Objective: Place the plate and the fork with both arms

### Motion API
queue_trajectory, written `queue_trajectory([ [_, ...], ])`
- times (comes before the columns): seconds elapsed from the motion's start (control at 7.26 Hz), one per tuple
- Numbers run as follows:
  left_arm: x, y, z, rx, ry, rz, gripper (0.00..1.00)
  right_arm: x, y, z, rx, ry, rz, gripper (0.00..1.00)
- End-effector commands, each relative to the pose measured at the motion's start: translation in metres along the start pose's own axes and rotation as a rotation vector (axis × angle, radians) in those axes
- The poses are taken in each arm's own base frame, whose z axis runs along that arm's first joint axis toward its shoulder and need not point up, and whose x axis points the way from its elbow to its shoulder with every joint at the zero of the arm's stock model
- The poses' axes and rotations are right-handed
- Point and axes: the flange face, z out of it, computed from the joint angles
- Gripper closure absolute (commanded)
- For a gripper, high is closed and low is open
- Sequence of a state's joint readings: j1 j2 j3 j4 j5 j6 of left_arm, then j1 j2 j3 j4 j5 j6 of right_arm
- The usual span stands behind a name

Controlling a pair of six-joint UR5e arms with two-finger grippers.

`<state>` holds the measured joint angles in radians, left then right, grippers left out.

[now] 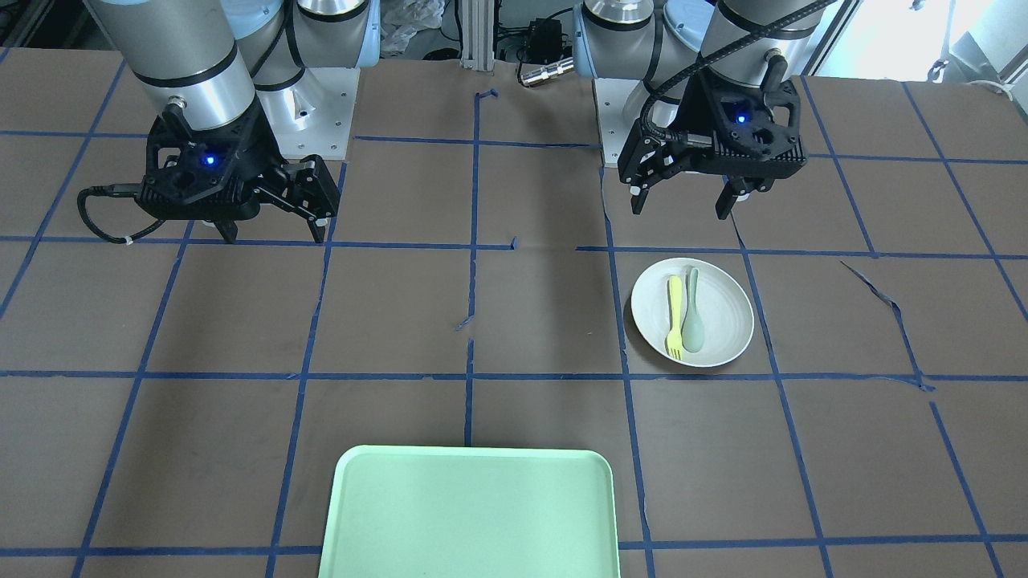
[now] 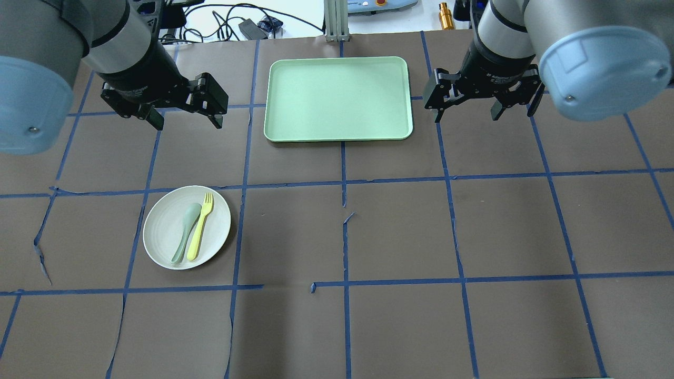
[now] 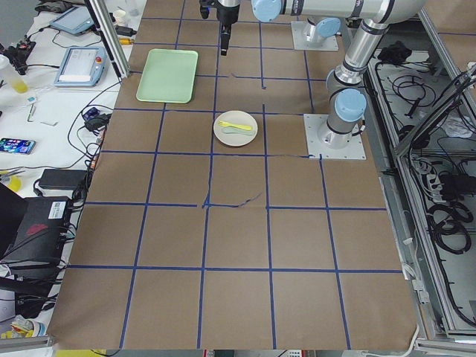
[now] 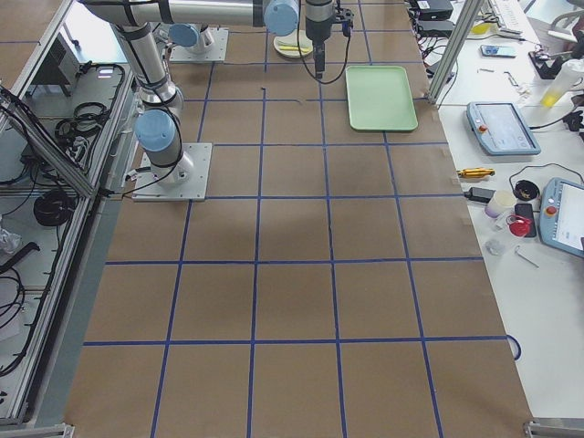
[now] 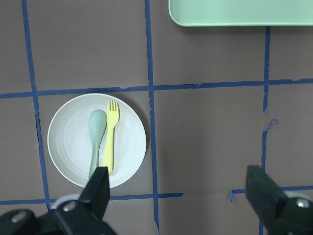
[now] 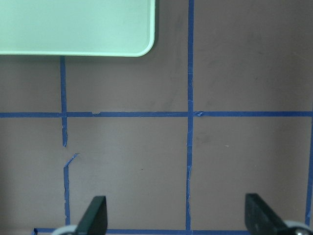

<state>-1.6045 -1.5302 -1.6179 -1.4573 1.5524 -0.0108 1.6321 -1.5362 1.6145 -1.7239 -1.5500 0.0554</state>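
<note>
The off-white plate (image 2: 158,237) lies on the table's left half, also seen in the front view (image 1: 727,297) and the left wrist view (image 5: 68,142). The pale-yellow fork (image 2: 200,227) (image 1: 674,309) (image 5: 110,139) lies on it beside a grey-green spoon (image 2: 185,229). My left gripper (image 2: 188,123) (image 1: 681,210) is open and empty, held above the table beyond the plate. My right gripper (image 2: 466,117) (image 1: 273,237) is open and empty, to the right of the tray.
A mint-green rectangular tray (image 2: 337,97) (image 1: 470,514) lies at the table's far middle, between the two grippers; its corner shows in the right wrist view (image 6: 73,24). Brown table with blue tape grid, some tape torn. Cables lie beyond the far edge.
</note>
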Motion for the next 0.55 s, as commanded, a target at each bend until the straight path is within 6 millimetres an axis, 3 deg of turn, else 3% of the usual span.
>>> queue_trajectory([
  [0.0,0.0,-0.0012,0.0014,-0.003,0.0,0.002,0.0,-0.0003,-0.0013,0.0019,0.0,-0.002,0.001,0.0],
  [0.41,-0.0007,0.0007,-0.0025,0.005,0.0,0.002,0.0,-0.0003,-0.0015,-0.001,0.005,-0.003,0.001,0.0],
])
